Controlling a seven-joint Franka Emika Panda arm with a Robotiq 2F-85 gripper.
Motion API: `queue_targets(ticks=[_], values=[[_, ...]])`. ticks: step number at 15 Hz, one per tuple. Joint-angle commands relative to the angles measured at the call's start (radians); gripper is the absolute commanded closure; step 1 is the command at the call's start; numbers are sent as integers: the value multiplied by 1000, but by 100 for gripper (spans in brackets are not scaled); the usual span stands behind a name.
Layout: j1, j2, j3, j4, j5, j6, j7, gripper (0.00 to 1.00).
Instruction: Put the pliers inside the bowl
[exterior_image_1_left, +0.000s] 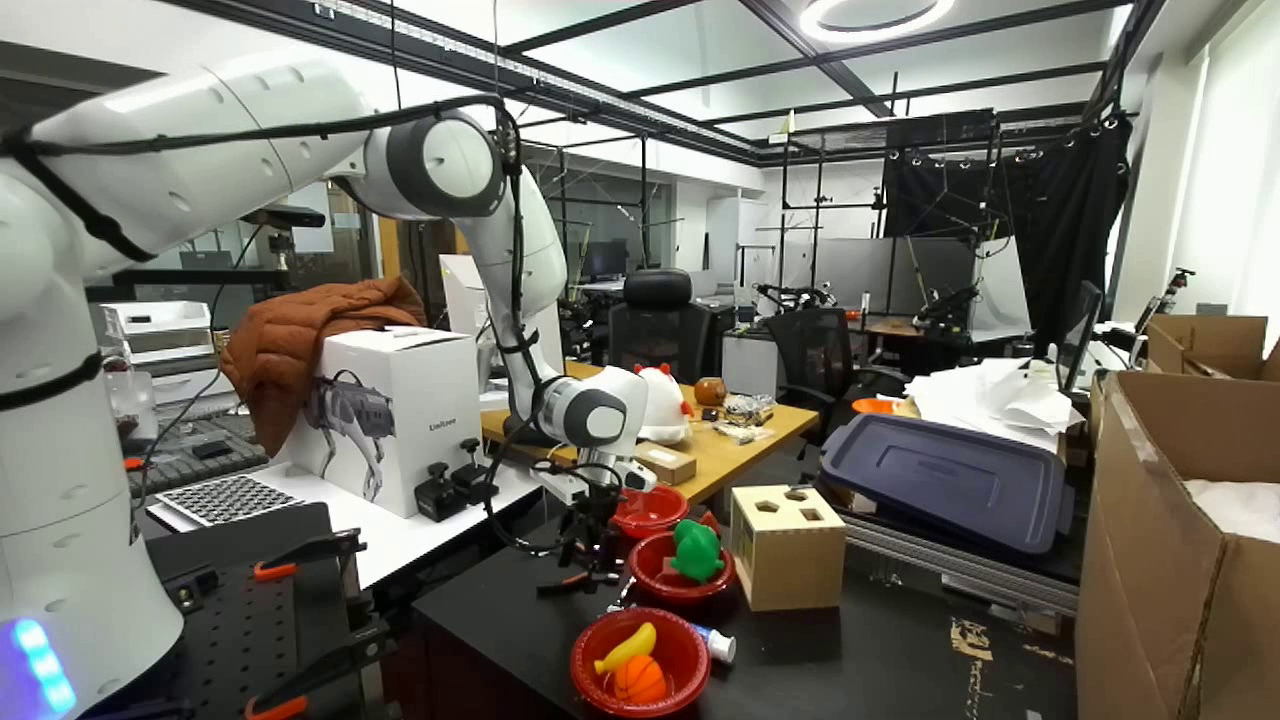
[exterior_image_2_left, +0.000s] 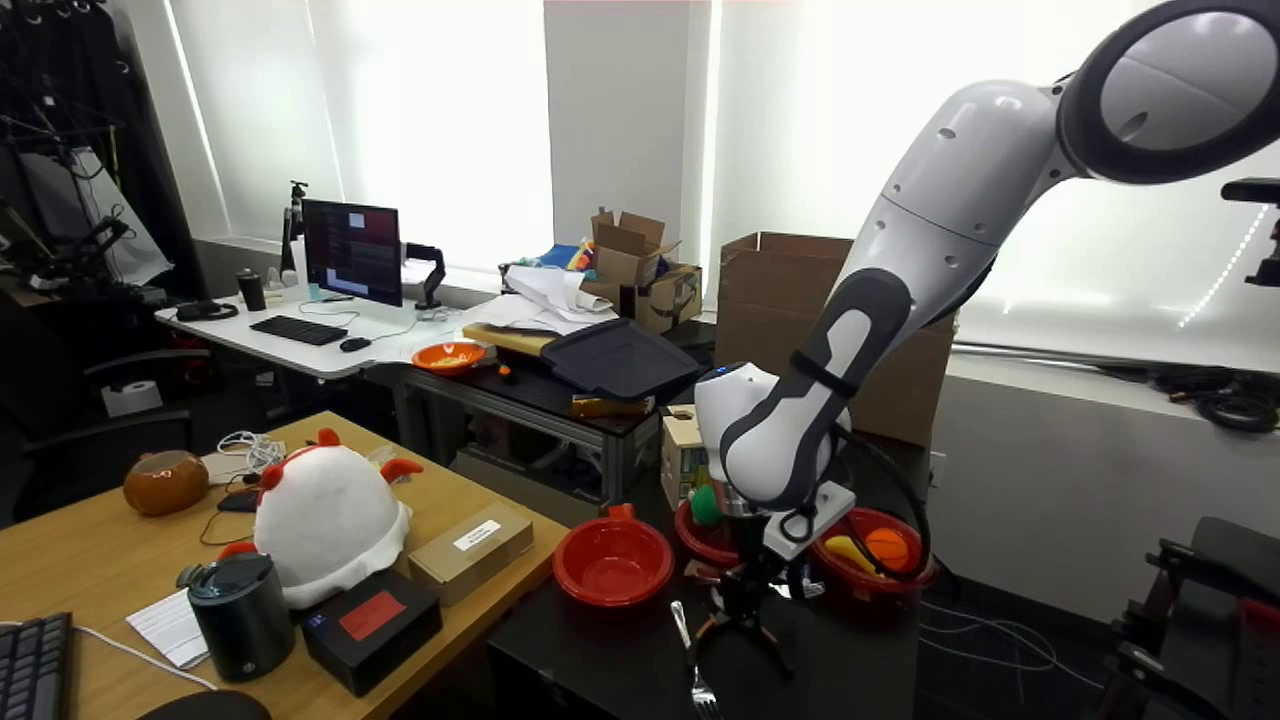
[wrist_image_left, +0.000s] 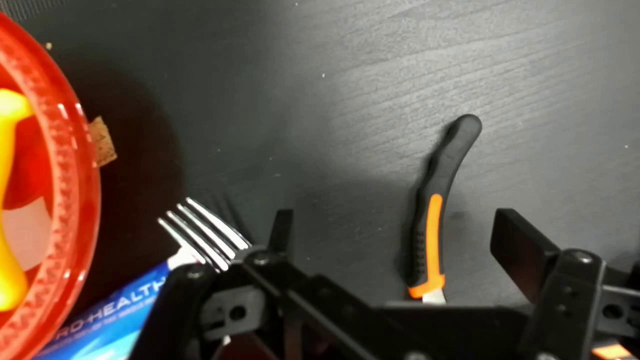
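Note:
The pliers have black and orange handles and lie on the black table. In the wrist view one handle of the pliers (wrist_image_left: 434, 235) lies between my open fingers (wrist_image_left: 397, 230), apart from both; the head is hidden under the gripper. An orange patch at the bottom right may be the other handle. In the exterior views the pliers (exterior_image_1_left: 573, 581) lie right below my gripper (exterior_image_1_left: 592, 565). Three red bowls stand nearby: one (exterior_image_1_left: 583, 650) holds a yellow banana and an orange ball, one (exterior_image_1_left: 640, 578) holds a green toy, and one (exterior_image_2_left: 568, 580) looks empty.
A fork (wrist_image_left: 205, 232) and a blue toothpaste tube (wrist_image_left: 120, 310) lie beside the gripper, near the banana bowl. Another fork (exterior_image_2_left: 690, 655) lies near the table edge. A wooden shape box (exterior_image_1_left: 790, 555) stands behind the bowls. A wooden desk (exterior_image_2_left: 500, 590) adjoins.

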Motion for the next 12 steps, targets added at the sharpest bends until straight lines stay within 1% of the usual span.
queue_targets(ticks=[1, 7, 11, 12], values=[[-3, 26, 11, 50, 22, -34, 1, 0], [-16, 57, 19, 78, 36, -78, -5, 0], [-11, 72, 26, 87, 45, -95, -12, 0], [-13, 76, 31, 91, 44, -102, -19, 25]])
